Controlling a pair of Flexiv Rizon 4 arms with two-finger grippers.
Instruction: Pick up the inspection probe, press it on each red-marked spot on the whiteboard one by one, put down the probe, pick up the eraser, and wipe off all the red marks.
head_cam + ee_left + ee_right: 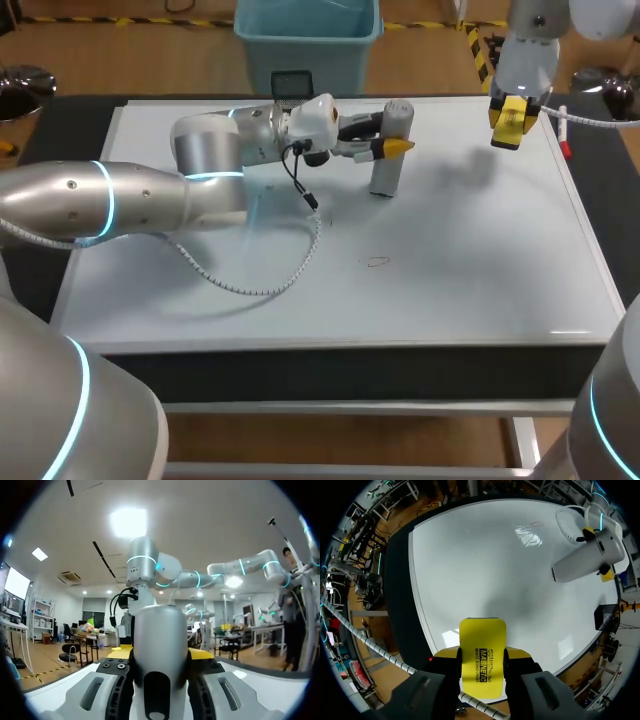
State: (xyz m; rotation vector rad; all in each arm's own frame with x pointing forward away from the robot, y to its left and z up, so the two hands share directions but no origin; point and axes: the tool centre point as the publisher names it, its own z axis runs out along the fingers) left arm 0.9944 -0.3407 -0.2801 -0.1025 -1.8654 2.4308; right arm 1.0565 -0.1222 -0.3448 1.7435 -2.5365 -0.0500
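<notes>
- The left end effector [388, 140] is closed on the inspection probe [385, 175], with a finger on either side of the grey cylinder. The probe stands upright at the far middle of the whiteboard [470, 280].
- The right end effector [510, 125] grips the yellow eraser [482, 645] and hangs above the whiteboard's far right corner, well apart from the probe.
- One small red mark [377, 262] sits near the board's middle, on the near side of the probe.
- The whiteboard covers most of the dark surface [55, 130].
- A coiled white cable [260, 286] from the left arm trails across the whiteboard.
</notes>
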